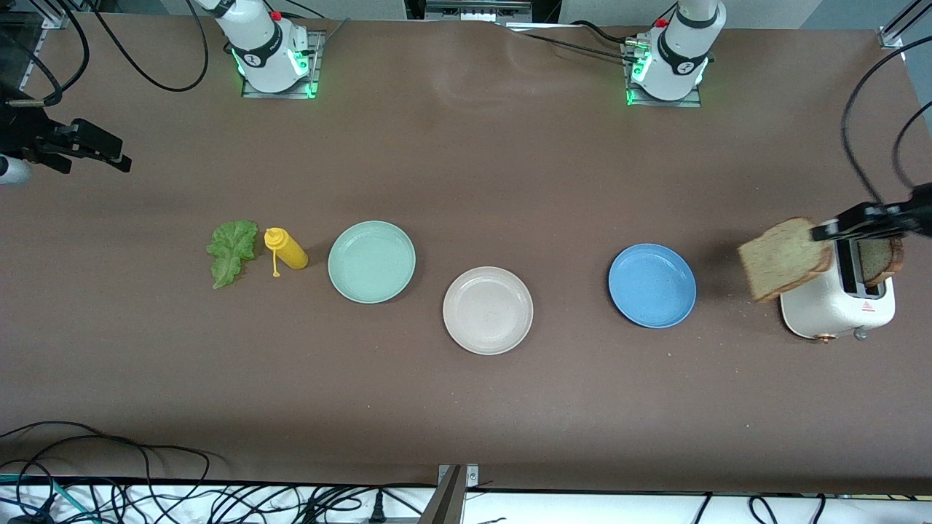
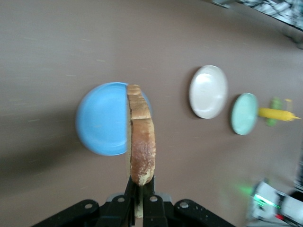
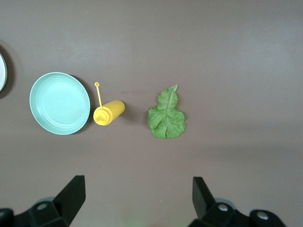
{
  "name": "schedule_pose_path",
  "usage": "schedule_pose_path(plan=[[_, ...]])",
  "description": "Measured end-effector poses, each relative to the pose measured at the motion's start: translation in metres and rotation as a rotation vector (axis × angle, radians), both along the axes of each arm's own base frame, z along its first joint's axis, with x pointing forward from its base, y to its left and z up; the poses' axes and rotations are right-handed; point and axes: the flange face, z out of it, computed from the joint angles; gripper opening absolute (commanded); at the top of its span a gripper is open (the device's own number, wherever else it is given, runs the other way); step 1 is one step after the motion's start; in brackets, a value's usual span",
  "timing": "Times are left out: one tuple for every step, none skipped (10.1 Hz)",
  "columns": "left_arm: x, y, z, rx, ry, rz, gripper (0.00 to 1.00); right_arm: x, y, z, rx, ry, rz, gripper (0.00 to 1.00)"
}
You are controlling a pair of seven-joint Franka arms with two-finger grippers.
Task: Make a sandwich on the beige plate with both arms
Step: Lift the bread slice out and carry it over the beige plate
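Left gripper clamps a bread slice above the toaster; second slice apparently in its slot. Right gripper waits, jaws spread. Beige plate bare.

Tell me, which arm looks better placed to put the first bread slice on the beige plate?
The left, probably. Its gripper is shut on a bread slice held in the air beside the toaster. The right gripper hangs open and empty above the lettuce leaf, away from the beige plate.
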Motion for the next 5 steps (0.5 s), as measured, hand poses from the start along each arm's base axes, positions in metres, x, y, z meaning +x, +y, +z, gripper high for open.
schedule_pose_path(plan=[[0.012, -0.034, -0.024, -0.090, 0.032, -0.024, 0.00, 0.000, 0.000, 0.000, 0.000, 0.001, 0.000, 1.00], [0.022, -0.066, -0.047, -0.173, 0.062, -0.046, 0.00, 0.000, 0.000, 0.000, 0.000, 0.002, 0.000, 1.00], [0.029, -0.094, -0.065, -0.239, 0.086, -0.061, 0.00, 0.000, 0.001, 0.000, 0.011, 0.002, -0.001, 1.00], [0.034, -0.121, -0.077, -0.292, 0.098, -0.069, 0.00, 0.000, 0.002, 0.000, 0.024, 0.002, -0.001, 1.00], [0.040, -0.147, -0.087, -0.323, 0.098, -0.069, 0.00, 0.000, 0.003, 0.000, 0.028, 0.002, -0.002, 1.00]])
